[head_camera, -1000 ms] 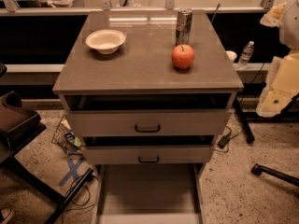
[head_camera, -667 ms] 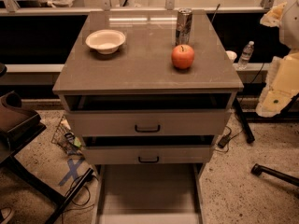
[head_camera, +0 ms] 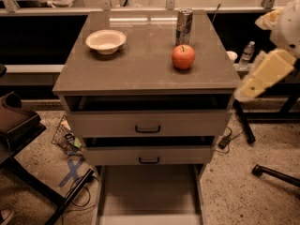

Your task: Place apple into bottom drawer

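While pincer (head_camera: 249, 88) hangs right, apple (head_camera: 183, 56) sits well left.

The scene was viewed by a single camera, set high in front of the bench (head_camera: 140, 67) and tilted downward. The whole top was taken in, with its front edge nearest and its rear edge close to the upper border. The pulled-out bottom drawer (head_camera: 147, 191) was cut off at the lower border. The hand (head_camera: 253, 84) was seen beyond the bench's front right corner.
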### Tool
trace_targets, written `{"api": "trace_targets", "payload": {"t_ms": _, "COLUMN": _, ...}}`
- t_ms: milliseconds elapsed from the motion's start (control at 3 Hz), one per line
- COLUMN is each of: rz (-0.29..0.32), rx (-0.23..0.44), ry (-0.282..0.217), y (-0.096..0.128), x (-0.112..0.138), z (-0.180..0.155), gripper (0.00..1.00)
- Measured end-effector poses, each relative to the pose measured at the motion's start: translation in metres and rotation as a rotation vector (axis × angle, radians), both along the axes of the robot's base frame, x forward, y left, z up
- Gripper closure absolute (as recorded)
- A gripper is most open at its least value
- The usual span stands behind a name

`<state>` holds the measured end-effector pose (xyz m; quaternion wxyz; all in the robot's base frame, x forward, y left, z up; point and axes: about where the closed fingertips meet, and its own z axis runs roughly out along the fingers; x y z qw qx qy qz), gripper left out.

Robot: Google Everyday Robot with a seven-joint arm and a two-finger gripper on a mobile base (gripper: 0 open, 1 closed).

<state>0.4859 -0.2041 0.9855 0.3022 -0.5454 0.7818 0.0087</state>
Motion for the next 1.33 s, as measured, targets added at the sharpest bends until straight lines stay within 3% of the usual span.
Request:
{"api": "trace_targets", "payload": {"t_ms": 667, "rz": -0.050, "rx": 0.388, "ry": -0.155, "y": 0.024, "x": 0.064, "z": -0.021, "gripper": 0.00}}
{"api": "trace_targets", "payload": {"t_ms": 1000, "rz": -0.087, "rx": 0.441, "ry": -0.226, "y": 0.025, "x": 0.079, "z": -0.003, "gripper": 0.00}}
{"api": "trace_targets", "payload": {"t_ms": 1333, "rz": -0.076, "rx": 0.443, "ry": -0.209, "y": 0.029, "x": 0.078, "z": -0.009, "gripper": 0.00}}
